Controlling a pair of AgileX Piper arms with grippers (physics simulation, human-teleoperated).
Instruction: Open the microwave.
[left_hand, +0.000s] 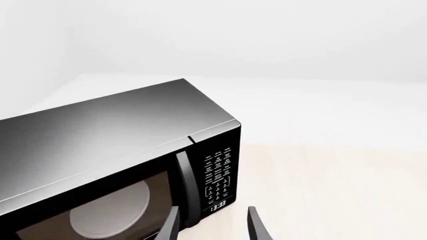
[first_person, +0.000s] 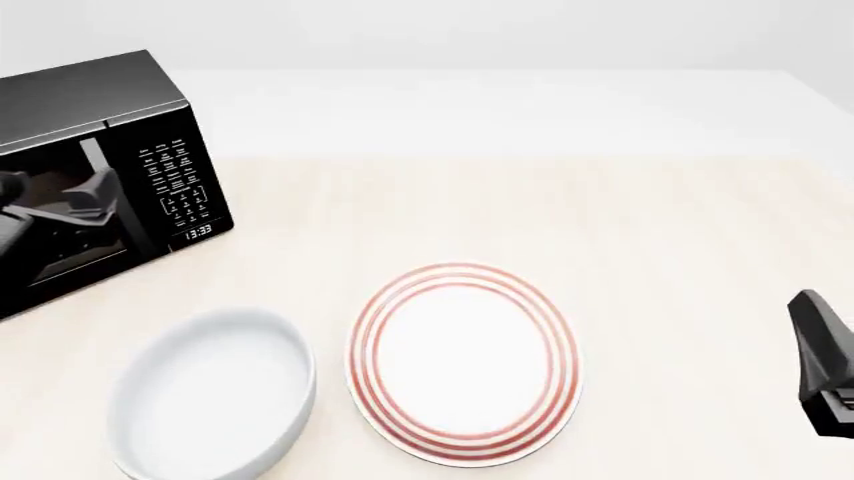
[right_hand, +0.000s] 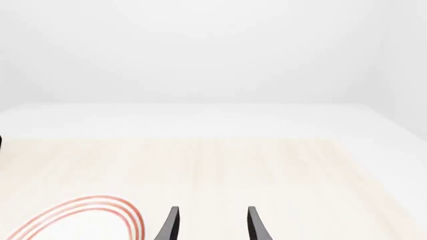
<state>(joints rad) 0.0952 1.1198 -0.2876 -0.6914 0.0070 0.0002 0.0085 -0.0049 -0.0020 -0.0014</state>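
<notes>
The microwave (first_person: 94, 110) is a glossy black box at the table's far left, with its door shut flush. Through the dark window a white turntable plate (left_hand: 110, 210) shows. The vertical bar handle (left_hand: 187, 185) runs beside the keypad panel (left_hand: 220, 175), whose clock reads 13:33. My left gripper (left_hand: 212, 227) is open, its fingers just in front of the handle and keypad and holding nothing. In the front view it appears as a pale grey shape (first_person: 96, 203) against the door. My right gripper (right_hand: 212, 227) is open and empty, low at the table's right edge (first_person: 817, 350), far from the microwave.
A white bowl (first_person: 214, 390) sits near the front left, in front of the microwave. A white plate with red rings (first_person: 461, 360) lies at the front middle and also shows in the right wrist view (right_hand: 87, 215). The light wooden tabletop (first_person: 641, 230) stretches to the right.
</notes>
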